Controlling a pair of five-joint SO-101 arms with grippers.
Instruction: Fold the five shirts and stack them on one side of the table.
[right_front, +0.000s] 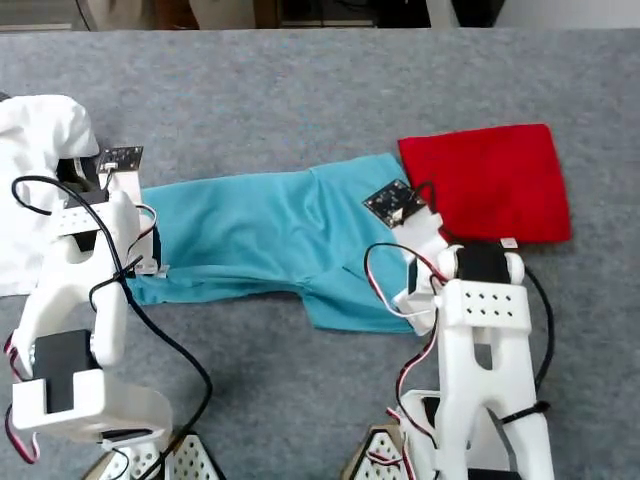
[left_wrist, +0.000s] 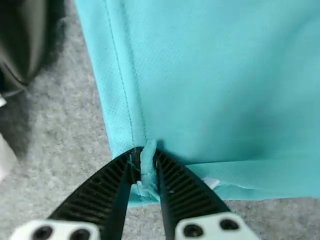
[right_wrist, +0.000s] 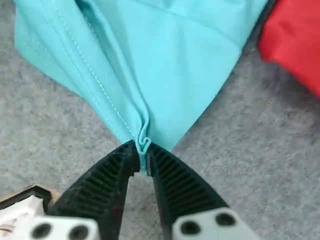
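A turquoise shirt (right_front: 260, 235) lies stretched across the middle of the grey table. My left gripper (left_wrist: 146, 159) is shut on the shirt's (left_wrist: 215, 85) hem at its left end, and in the high view it sits there at the left (right_front: 150, 262). My right gripper (right_wrist: 142, 150) is shut on a pinched fold of the shirt (right_wrist: 150, 60) at its right end, and the high view places it near the red shirt (right_front: 412, 268). A folded red shirt (right_front: 490, 182) lies right of the turquoise one, touching it. A white shirt (right_front: 30, 150) lies at the far left.
The grey felt table (right_front: 300, 90) is bare along the back. The red shirt's edge (right_wrist: 295, 40) lies close to my right gripper. Both arm bases (right_front: 90, 400) stand at the front edge, with cables looping beside them.
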